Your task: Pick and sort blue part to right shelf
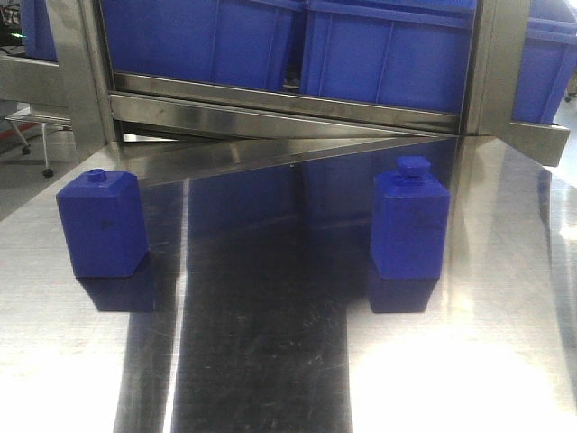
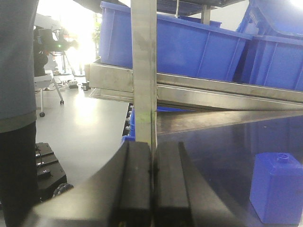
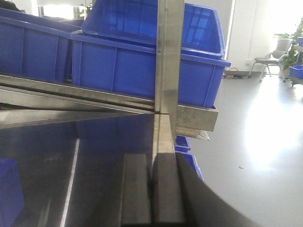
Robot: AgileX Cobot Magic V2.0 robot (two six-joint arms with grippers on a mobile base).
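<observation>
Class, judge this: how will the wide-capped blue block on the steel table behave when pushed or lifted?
The blue part looks like rigid moulded plastic, so probably stiff and light. Flat-based but taller than wide, a high push might tip it. On the polished steel table it would likely slide.

Blue part (image 1: 410,225), bottle-shaped, upright on the steel table (image 1: 270,361), right side; wide flat cap on top

Front view: low and close over the steel table (image 1: 288,361), facing the far bins (image 1: 379,54). Left wrist view: behind the left gripper (image 2: 152,189) at the table's left edge. Right wrist view: behind the right gripper (image 3: 151,194) at its right edge. All three share the bins.
</observation>
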